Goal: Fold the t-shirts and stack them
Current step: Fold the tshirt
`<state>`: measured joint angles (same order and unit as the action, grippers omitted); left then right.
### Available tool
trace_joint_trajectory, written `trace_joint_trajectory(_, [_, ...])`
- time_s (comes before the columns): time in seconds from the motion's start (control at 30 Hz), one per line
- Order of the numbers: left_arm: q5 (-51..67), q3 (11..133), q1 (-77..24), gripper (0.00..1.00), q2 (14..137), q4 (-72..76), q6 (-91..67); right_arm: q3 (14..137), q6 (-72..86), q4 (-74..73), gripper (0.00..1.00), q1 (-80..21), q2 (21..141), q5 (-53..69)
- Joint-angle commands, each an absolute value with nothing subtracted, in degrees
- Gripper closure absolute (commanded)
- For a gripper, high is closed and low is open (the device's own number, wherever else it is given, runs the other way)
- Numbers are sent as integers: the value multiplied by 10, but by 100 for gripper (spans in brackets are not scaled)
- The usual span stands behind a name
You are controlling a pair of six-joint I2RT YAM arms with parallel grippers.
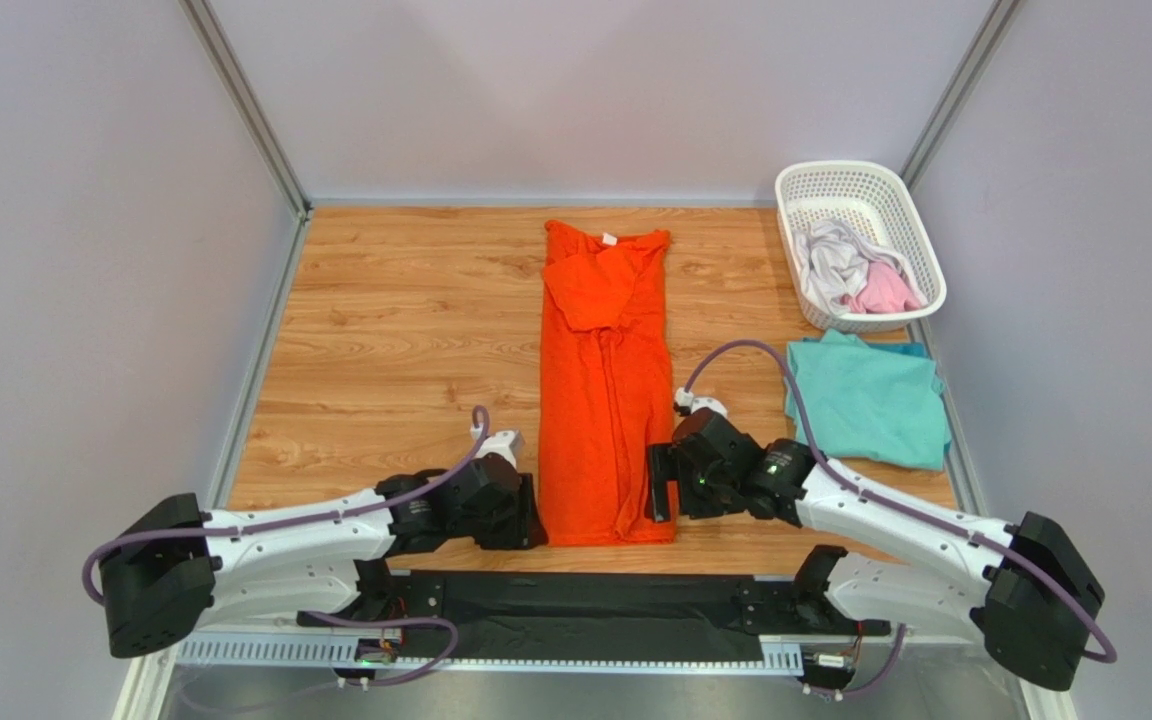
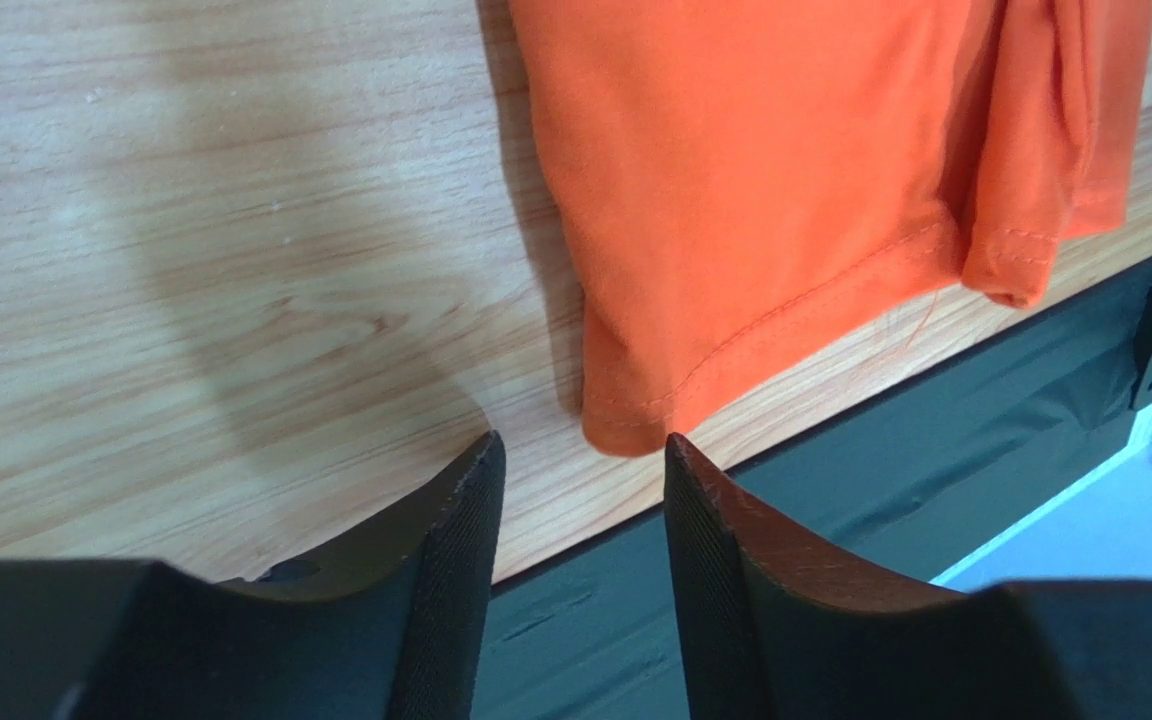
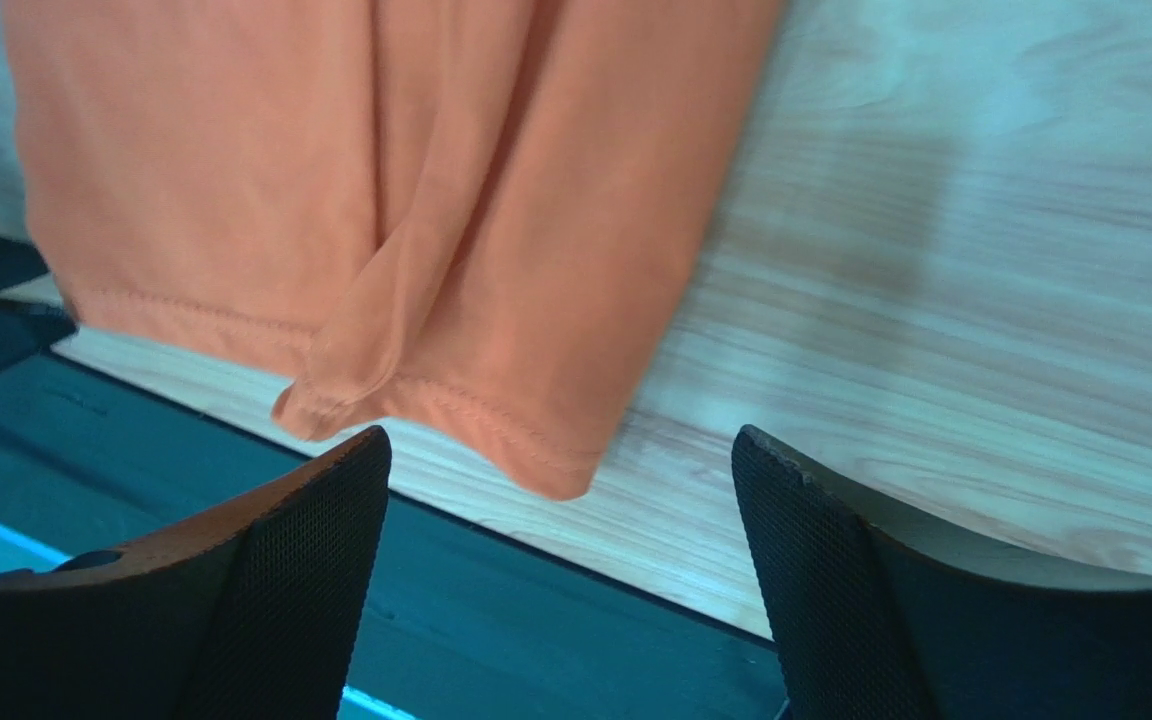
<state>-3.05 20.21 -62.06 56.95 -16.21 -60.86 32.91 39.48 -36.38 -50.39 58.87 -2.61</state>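
Note:
The orange t-shirt (image 1: 603, 383) lies as a long narrow strip down the middle of the table, sides folded in, collar at the far end. My left gripper (image 1: 528, 518) sits at its near left hem corner, jaws open and empty; in the left wrist view (image 2: 579, 450) that corner (image 2: 630, 425) lies just beyond the fingertips. My right gripper (image 1: 660, 488) is at the near right hem corner, open wide and empty (image 3: 560, 450), with the corner (image 3: 560, 473) between the tips. A folded teal t-shirt (image 1: 868, 398) lies at the right. Grey-white (image 1: 833, 258) and pink (image 1: 883, 288) shirts lie in the basket.
The white lattice basket (image 1: 856, 188) stands at the far right corner. The table's near edge and a black mounting strip (image 1: 597, 600) run just behind both grippers. Bare wood (image 1: 402, 345) lies left of the orange shirt. Grey walls enclose the table.

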Motion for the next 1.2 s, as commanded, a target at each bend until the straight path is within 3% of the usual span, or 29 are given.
trace_joint_trajectory(0.0, [-57, 210, -623, 52, 589, -144, -615, 328, 430, -326, 16, -533, 606, -9])
trace_joint_trajectory(0.17, [-61, 207, -622, 55, 614, -129, -622, 331, 445, -331, 19, -565, 647, -45])
trace_joint_trajectory(0.37, [-57, 210, -623, 74, 635, -123, -622, 331, 450, -317, 32, -570, 679, -50])
trace_joint_trajectory(0.43, [-53, 214, -623, 93, 640, -130, -624, 330, 451, -313, 36, -570, 688, -50])
trace_joint_trajectory(0.5, [-49, 223, -622, 100, 645, -166, -627, 327, 453, -313, 39, -570, 694, -49])
trace_joint_trajectory(0.57, [-48, 227, -622, 100, 643, -184, -630, 325, 456, -317, 42, -570, 700, -49])
trace_joint_trajectory(0.7, [-49, 216, -622, 100, 622, -196, -636, 322, 468, -339, 59, -572, 700, -60])
trace_joint_trajectory(0.87, [-49, 204, -623, 100, 607, -198, -650, 299, 490, -366, 67, -575, 672, -61])
trace_joint_trajectory(1.17, [-40, 200, -622, 100, 609, -202, -657, 258, 501, -337, 100, -582, 632, -9])
